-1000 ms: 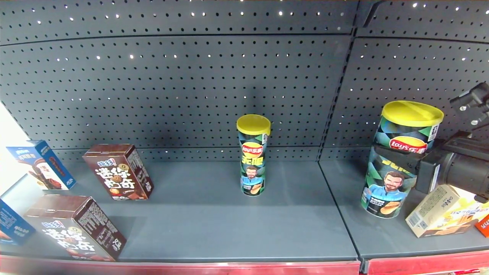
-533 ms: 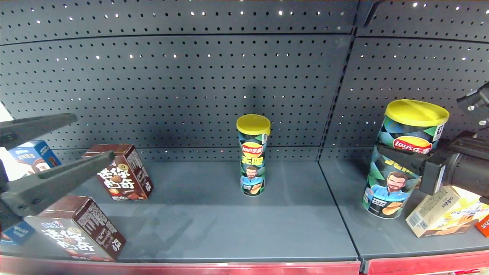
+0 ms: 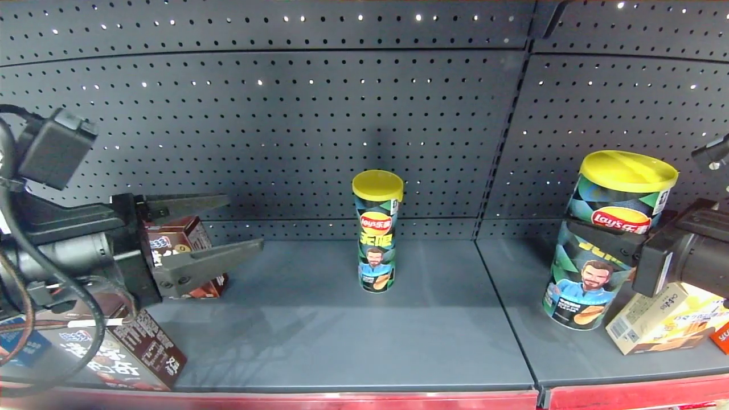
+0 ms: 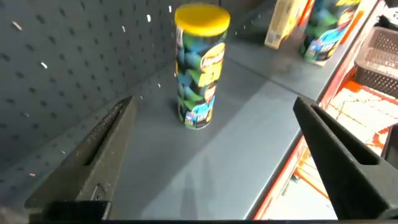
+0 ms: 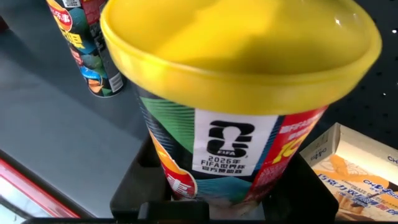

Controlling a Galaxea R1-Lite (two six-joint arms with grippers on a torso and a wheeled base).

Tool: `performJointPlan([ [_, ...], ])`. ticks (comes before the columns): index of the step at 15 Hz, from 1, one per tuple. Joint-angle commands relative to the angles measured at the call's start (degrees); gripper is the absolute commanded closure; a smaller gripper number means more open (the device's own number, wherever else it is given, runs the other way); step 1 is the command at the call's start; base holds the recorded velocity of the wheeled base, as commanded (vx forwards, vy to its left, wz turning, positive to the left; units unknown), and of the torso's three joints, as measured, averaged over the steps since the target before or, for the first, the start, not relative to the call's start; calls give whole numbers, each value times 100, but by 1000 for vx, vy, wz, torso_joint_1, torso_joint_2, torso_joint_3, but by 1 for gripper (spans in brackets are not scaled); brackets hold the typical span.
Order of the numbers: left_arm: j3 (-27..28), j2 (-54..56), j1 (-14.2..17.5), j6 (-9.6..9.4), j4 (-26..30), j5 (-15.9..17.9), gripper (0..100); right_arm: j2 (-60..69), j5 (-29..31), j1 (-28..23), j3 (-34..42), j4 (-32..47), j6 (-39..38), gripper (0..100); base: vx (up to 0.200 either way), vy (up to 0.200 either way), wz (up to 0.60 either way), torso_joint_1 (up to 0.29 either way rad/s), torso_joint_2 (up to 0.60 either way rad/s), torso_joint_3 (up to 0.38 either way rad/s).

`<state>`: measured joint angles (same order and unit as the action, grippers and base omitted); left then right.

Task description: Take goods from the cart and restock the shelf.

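A slim chip can (image 3: pixel 377 230) with a yellow lid stands upright in the middle of the grey shelf (image 3: pixel 342 330). My left gripper (image 3: pixel 245 222) hovers open over the shelf to that can's left, its jaws pointing at it with a wide gap between. The left wrist view shows the same can (image 4: pixel 199 68) standing beyond the open fingers (image 4: pixel 93 162). On the right, my right gripper (image 3: pixel 603 239) is shut on a second chip can (image 3: pixel 615 228), which leans slightly over the right shelf section. In the right wrist view this can (image 5: pixel 236 124) sits between the jaws.
Brown snack boxes (image 3: pixel 193 233) (image 3: pixel 136 353) and a blue box (image 3: pixel 23 341) sit at the left, partly behind the left arm. A cream box (image 3: pixel 660 319) lies at the right. Pegboard (image 3: pixel 285 114) backs the shelf. A red rim (image 3: pixel 342 398) edges the front.
My left arm has come in from the left and moved right toward the middle can, staying open. The right gripper and its can have drifted slightly right.
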<state>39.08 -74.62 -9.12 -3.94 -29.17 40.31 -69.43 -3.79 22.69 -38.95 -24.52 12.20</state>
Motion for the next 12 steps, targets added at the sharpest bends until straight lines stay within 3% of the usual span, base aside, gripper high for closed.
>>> performJointPlan([
  [1, 135, -527, -29, -2, -115, 73, 0, 26, 1, -10, -7, -1, 1, 100, 0, 0, 0, 0, 0, 0],
  [12, 934, -1986, -635, -46, -229, 214, 0, -1, -16, -10, -34, -53, 107, 100, 0, 0, 0, 0, 0, 0],
])
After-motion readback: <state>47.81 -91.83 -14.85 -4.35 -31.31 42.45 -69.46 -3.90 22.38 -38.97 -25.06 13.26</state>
